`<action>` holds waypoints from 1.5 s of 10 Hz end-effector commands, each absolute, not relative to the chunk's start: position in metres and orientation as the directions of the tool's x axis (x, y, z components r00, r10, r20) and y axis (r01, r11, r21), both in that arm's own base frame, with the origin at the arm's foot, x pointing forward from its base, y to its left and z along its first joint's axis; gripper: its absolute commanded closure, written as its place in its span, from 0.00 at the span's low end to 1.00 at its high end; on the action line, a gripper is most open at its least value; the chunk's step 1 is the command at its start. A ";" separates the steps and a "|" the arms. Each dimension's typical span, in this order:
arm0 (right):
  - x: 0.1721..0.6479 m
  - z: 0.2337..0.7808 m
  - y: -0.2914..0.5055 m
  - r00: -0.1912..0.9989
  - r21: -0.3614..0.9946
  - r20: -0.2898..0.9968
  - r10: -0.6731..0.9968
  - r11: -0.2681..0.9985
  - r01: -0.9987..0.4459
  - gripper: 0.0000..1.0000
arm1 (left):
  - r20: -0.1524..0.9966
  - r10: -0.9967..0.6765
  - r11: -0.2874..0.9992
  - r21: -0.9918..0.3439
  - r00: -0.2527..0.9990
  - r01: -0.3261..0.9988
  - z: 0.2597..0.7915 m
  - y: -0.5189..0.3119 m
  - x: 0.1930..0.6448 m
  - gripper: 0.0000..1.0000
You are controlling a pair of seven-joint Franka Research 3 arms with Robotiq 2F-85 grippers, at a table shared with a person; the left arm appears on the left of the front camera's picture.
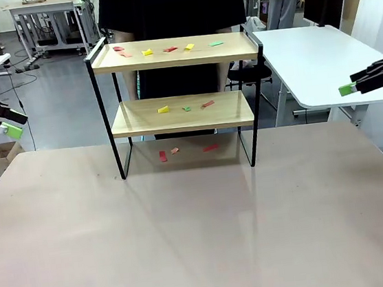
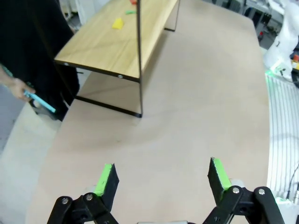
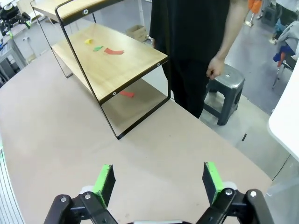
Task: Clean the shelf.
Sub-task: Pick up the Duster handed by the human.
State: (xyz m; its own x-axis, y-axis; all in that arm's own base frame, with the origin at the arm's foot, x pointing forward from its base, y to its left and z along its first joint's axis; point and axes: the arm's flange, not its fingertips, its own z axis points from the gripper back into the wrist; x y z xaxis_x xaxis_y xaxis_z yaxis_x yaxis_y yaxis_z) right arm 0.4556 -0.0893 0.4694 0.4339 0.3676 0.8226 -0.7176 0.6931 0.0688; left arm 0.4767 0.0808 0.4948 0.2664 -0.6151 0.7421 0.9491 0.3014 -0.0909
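Small two-tier rack of light wooden boards in a thin black metal frame (image 1: 182, 125): upright at the far middle of the pale table (image 1: 189, 241).
On its top board: several red, yellow and green paper scraps (image 1: 147, 52).
On its lower board: yellow, green and red scraps (image 1: 163, 109).
On the table beneath it: three reddish scraps (image 1: 163, 156).
Directly behind rack: person in black top (image 1: 169, 7); grey metal stool (image 3: 227, 88) alongside.
Left of rack, well apart: left gripper (image 1: 10, 128), raised, jaws spread wide, empty.
Right of rack, well apart: right gripper (image 1: 348, 88), raised, fingers towards rack, jaws spread, empty.
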 end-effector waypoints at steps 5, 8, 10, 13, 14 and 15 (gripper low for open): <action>0.512 0.432 -0.166 0.272 0.059 0.923 0.271 0.599 -0.798 0.00 | 0.888 -0.439 0.177 -0.064 0.137 0.982 0.463 0.161 0.560 0.00; 0.532 0.403 -0.209 0.189 0.035 0.958 0.215 0.568 -0.822 0.00 | 0.943 -0.332 0.085 0.044 -0.013 0.995 0.447 0.185 0.582 0.00; 0.542 0.384 -0.225 0.177 0.054 0.968 0.175 0.546 -0.836 0.00 | 0.952 -0.295 0.020 0.086 -0.076 0.996 0.431 0.186 0.596 0.00; 0.552 0.370 -0.232 0.129 0.034 0.982 0.135 0.548 -0.835 0.00 | 0.969 -0.241 -0.012 0.050 -0.052 0.999 0.412 0.185 0.617 0.00; 0.555 0.364 -0.233 0.112 0.027 0.986 0.121 0.551 -0.834 0.00 | 0.973 -0.224 -0.022 0.053 -0.057 0.998 0.406 0.186 0.621 0.00; 0.555 0.361 -0.234 0.103 0.028 0.989 0.105 0.554 -0.832 0.00 | 0.978 -0.201 -0.030 0.057 -0.061 0.998 0.401 0.186 0.623 0.00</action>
